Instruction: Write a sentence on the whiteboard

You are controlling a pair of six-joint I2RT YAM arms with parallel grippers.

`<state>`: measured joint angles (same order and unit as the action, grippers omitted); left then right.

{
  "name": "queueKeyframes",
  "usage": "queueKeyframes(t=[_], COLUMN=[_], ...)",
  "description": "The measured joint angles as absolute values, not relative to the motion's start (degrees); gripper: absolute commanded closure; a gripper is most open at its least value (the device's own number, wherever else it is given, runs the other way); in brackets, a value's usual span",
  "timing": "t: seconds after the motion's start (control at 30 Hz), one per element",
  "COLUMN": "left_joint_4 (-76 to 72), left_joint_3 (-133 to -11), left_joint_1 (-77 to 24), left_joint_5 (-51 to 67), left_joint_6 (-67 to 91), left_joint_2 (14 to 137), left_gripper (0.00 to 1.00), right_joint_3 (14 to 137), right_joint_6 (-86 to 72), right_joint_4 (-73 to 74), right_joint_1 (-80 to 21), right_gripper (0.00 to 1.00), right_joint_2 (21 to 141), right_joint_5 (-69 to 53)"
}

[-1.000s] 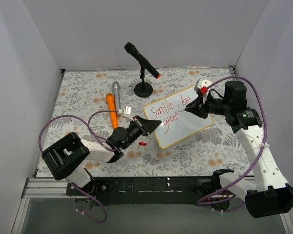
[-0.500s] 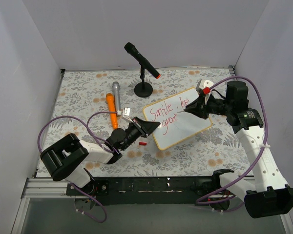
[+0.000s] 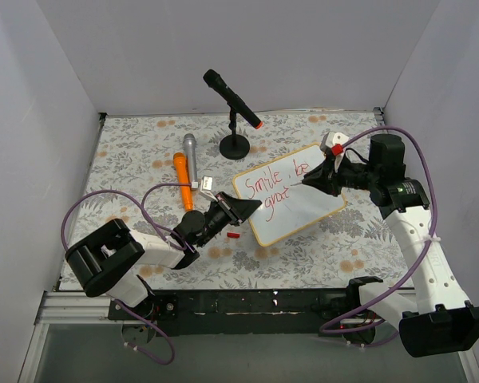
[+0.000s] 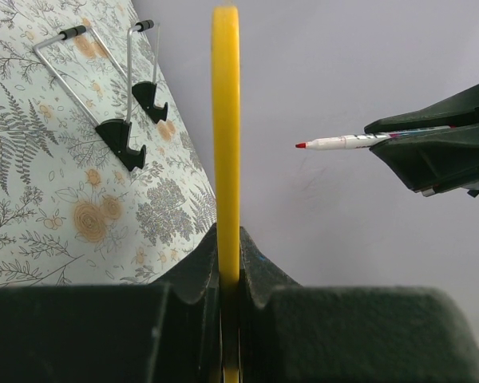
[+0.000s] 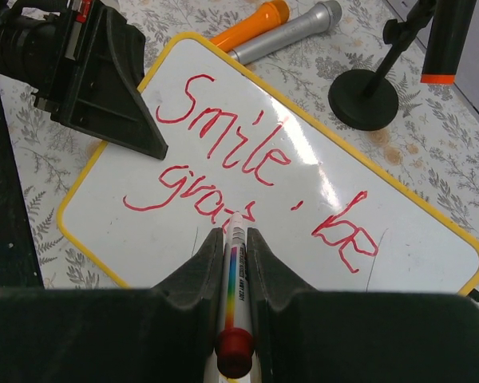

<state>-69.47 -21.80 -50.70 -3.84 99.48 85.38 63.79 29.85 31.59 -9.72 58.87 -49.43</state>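
The whiteboard (image 3: 310,206) is held up above the desk (image 3: 136,152), right of the middle, between the two arms and just in front of the black microphone on its stand (image 3: 233,104). It looks thin, stiff and light, so it would slide easily under the pressure of writing. Its white face is glossy and slippery. The best place to hold it is the yellow rim, away from the fresh ink, which would smear if touched.

The left tool (image 3: 254,205) does this: it is clenched on the rim about midway along the left edge, and in the left wrist view the yellow edge sits tightly between the jaws. The right tool (image 3: 308,181) is clenched on a marker (image 5: 234,267), with the tip at the end of the second line.

The sentence (image 3: 278,182) is in red handwriting. The first line reads "Smile , be". The second begins "gra", and the next letter is probably a "t", but the marker covers it. The word looks unfinished.

The marker has a rainbow stripe but no brand that I can read. A small red cap (image 3: 232,236) lies on the desk beside the left tool.
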Motion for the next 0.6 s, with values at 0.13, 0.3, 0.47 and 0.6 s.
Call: queueKeyframes(t=[0.13,0.3,0.47,0.6], left_joint_4=[-69.47,-69.47,-69.47,-69.47], left_joint_3=[-21.78,-21.78,-21.8,-21.8], left_joint_1=[-50.7,-50.7,-50.7,-50.7], left_joint_5=[-3.84,-3.75,-3.68,-3.62], left_joint_6=[99.48,99.5,99.48,99.48], left_joint_2=[85.38,85.38,85.38,85.38], left_gripper=[1.0,1.0,1.0,1.0], right_joint_3=[63.16,63.09,62.89,61.93], right_joint_6=[29.93,29.95,30.2,30.44], right_joint_4=[31.57,31.57,31.59,31.75], right_joint_1=[-9.72,-9.72,-9.72,-9.72], right_gripper=[0.99,0.99,0.99,0.99], right_joint_2=[59.0,60.03,60.82,61.54], right_joint_5=[-49.5,-49.5,-49.43,-49.19])
